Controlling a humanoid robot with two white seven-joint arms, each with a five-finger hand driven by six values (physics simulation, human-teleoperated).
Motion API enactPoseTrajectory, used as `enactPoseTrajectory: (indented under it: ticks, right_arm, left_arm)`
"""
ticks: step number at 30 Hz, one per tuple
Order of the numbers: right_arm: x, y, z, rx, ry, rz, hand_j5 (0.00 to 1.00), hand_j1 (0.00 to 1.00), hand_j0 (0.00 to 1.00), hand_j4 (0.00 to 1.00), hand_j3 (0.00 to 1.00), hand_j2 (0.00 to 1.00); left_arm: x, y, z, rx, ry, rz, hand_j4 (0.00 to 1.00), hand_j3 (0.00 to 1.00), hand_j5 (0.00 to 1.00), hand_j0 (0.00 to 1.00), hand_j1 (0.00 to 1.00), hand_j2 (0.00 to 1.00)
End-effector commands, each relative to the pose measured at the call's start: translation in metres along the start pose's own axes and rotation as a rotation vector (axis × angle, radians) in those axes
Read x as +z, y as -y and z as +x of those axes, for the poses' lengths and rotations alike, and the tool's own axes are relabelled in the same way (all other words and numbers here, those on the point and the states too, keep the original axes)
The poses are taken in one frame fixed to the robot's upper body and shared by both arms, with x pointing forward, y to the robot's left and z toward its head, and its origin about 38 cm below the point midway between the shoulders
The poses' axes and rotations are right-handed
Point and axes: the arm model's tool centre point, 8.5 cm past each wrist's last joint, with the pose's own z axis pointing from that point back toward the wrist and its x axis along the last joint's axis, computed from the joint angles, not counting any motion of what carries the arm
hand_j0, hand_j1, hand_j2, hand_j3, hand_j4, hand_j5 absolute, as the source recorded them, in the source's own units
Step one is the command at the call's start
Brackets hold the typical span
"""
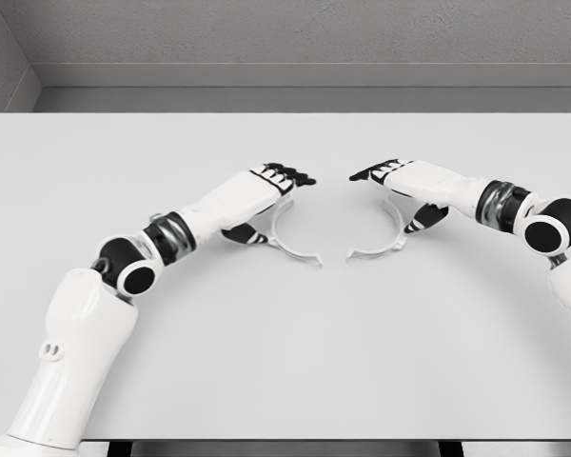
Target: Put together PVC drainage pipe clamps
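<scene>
Two white half-ring clamp pieces lie on the white table (285, 371), their open sides facing each other across a small gap. My left hand (271, 202) lies over the outer end of the left clamp half (290, 250). Its dark-tipped fingers (290, 175) are stretched out and the thumb is tucked low beside the piece. My right hand (402, 193) mirrors it over the right clamp half (381, 251), with extended fingers (373, 172) and the thumb down by the ring's outer edge. The outer curve of each clamp half shows between the fingers and thumb. Neither piece looks lifted.
The table runs to a grey back wall (305, 38) and a wall corner at the upper left. The table's front edge lies along the bottom of the picture.
</scene>
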Motion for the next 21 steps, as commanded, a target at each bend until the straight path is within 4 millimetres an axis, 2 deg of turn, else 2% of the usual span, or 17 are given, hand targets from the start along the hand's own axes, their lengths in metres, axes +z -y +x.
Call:
enactPoseTrajectory:
  ticks: [1,14,19,21]
  right_arm:
    - [0.000,0.000,0.000,-0.004,0.002,-0.003,1.00,1.00,1.00,1.00,1.00,1.00]
    - [-0.002,0.000,0.003,-0.007,0.009,-0.006,1.00,1.00,1.00,1.00,1.00,1.00]
    - [0.006,0.006,-0.013,-0.006,-0.036,-0.007,1.00,1.00,1.00,1.00,1.00,1.00]
    - [0.015,0.010,-0.022,-0.003,-0.062,-0.014,1.00,1.00,1.00,1.00,1.00,1.00]
  left_arm:
    - [-0.003,0.000,0.004,0.010,0.012,0.008,1.00,1.00,1.00,1.00,1.00,1.00]
    - [-0.011,-0.004,0.012,0.012,0.029,0.021,1.00,1.00,1.00,1.00,1.00,1.00]
    - [-0.010,-0.004,0.011,0.012,0.027,0.021,1.00,1.00,1.00,1.00,1.00,1.00]
    - [-0.006,-0.006,0.006,0.011,0.012,0.025,1.00,1.00,1.00,1.00,1.00,1.00]
